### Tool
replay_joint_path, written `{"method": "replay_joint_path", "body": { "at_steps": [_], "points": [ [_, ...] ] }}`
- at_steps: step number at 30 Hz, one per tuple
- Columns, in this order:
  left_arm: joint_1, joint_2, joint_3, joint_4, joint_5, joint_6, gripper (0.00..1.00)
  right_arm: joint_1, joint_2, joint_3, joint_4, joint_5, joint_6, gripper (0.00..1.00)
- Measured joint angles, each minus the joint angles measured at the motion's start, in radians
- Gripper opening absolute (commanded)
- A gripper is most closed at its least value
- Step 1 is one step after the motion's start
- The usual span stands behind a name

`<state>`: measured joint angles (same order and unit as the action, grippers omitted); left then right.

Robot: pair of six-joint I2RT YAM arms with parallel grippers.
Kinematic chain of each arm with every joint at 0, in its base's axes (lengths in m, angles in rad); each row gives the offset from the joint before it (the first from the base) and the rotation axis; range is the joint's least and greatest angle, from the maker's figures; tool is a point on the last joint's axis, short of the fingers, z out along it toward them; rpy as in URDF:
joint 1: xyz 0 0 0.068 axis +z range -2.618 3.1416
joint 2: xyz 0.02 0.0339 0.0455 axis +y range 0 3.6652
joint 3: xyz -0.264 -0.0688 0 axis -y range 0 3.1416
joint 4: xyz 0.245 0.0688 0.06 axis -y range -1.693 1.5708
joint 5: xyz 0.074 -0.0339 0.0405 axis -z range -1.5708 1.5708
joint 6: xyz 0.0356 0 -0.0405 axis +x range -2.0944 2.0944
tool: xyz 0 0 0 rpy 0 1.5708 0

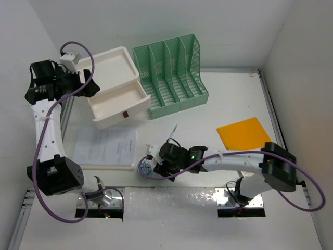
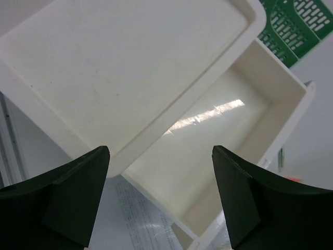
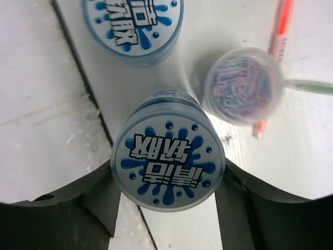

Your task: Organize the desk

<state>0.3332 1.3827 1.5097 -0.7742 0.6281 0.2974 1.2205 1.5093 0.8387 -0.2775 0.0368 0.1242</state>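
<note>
Desk [image 1: 234, 94], two blue tubs [image 3: 167, 164] [image 3: 132, 23], one clip jar [image 3: 243, 86], two pens [image 3: 281, 26] [image 3: 312, 87]

1. White drawer box [image 1: 106, 67] with one drawer [image 1: 118, 104] pulled out, green rack [image 1: 171, 75] just beside it.
2. Paper sheet [image 1: 104, 146] and orange pad [image 1: 244, 133], well apart.
3. Blue-lidded jar [image 3: 167, 164], second jar [image 3: 132, 23], clip tub [image 3: 243, 86] and orange pen [image 3: 281, 31], all bunched up close.
</note>
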Motion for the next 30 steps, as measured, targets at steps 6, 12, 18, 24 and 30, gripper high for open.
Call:
{"method": "replay_joint_path", "body": {
  "at_steps": [6, 12, 18, 24, 30],
  "points": [
    [-0.003, -0.052, 0.032, -0.064, 0.076, 0.018, 0.85, 0.001, -0.258, -0.011, -0.046, 0.011, -0.048, 0.0],
    [-0.075, -0.11, 0.061, -0.103, 0.117, 0.023, 0.91, 0.004, -0.448, -0.002, 0.053, 0.161, -0.16, 0.0],
    [-0.27, -0.133, 0.058, -0.119, 0.148, 0.008, 1.0, 0.001, -0.327, 0.027, 0.299, 0.358, -0.32, 0.0],
    [-0.365, -0.156, 0.003, -0.154, 0.193, 0.029, 1.0, -0.016, -0.132, 0.133, 0.462, 0.367, -0.409, 0.0],
    [-0.4, -0.206, -0.064, -0.187, 0.21, 0.096, 1.0, -0.064, -0.041, 0.253, 0.531, 0.293, -0.405, 0.0]
  ]
}}
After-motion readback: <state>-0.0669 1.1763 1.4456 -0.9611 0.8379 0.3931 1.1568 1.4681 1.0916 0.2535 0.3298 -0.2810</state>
